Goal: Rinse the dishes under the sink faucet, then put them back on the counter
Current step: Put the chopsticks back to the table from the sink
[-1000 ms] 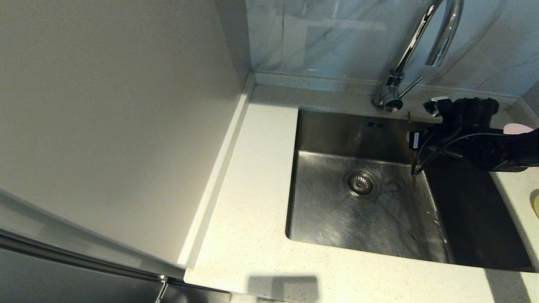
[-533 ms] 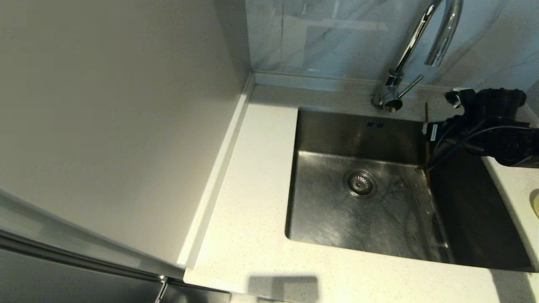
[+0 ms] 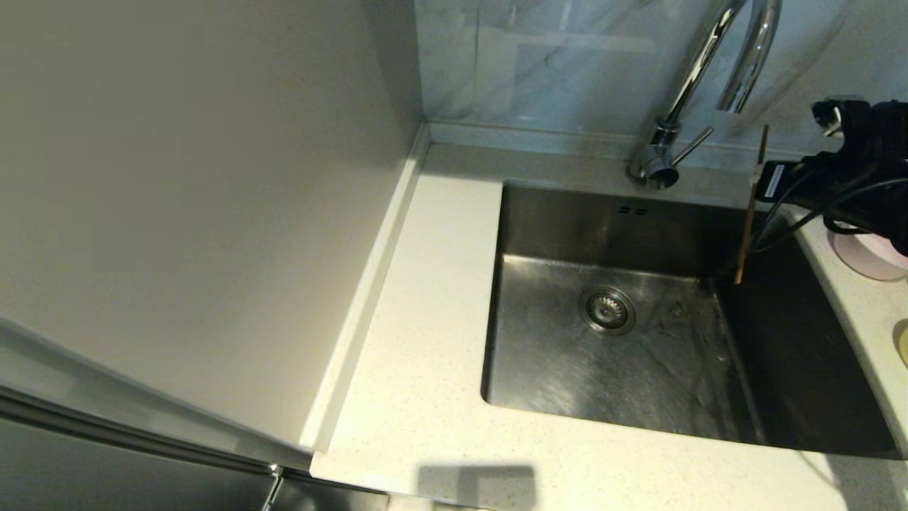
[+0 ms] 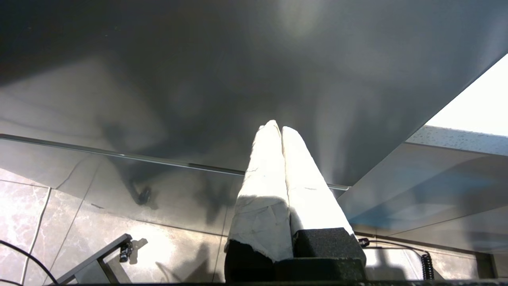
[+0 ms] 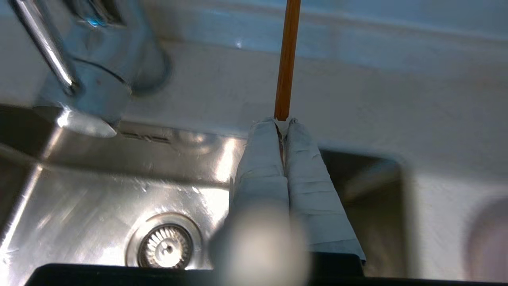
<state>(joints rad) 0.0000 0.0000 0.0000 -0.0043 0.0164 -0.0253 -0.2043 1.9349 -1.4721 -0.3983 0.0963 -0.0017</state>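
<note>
My right gripper [image 3: 767, 182] hangs over the sink's [image 3: 560, 376] back right corner, shut on a thin brown chopstick [image 3: 745, 227] that stands nearly upright. In the right wrist view the stick [image 5: 286, 59] juts out past the closed fingertips of the gripper [image 5: 281, 121]; I see only one stick. The chrome faucet [image 3: 699, 71] rises to the left of the gripper, its base [image 5: 91, 91] close by. A pale pink bowl [image 3: 869, 257] sits on the counter right of the sink, partly behind my arm. The yellow-green bowl [image 3: 902, 342] peeks in at the right edge. My left gripper [image 4: 278, 126] is shut and parked low, away from the sink.
The drain strainer [image 3: 608, 310] lies in the middle of the basin. Speckled counter [image 3: 425, 319] runs along the sink's left and front. A plain grey-white side panel [image 3: 198, 177] walls off the left. The faucet's thin lever [image 3: 691, 145] points toward my right gripper.
My right gripper has carried the chopstick rightward and upward, from over the basin to its back right corner. The pink bowl has come out from behind the arm.
</note>
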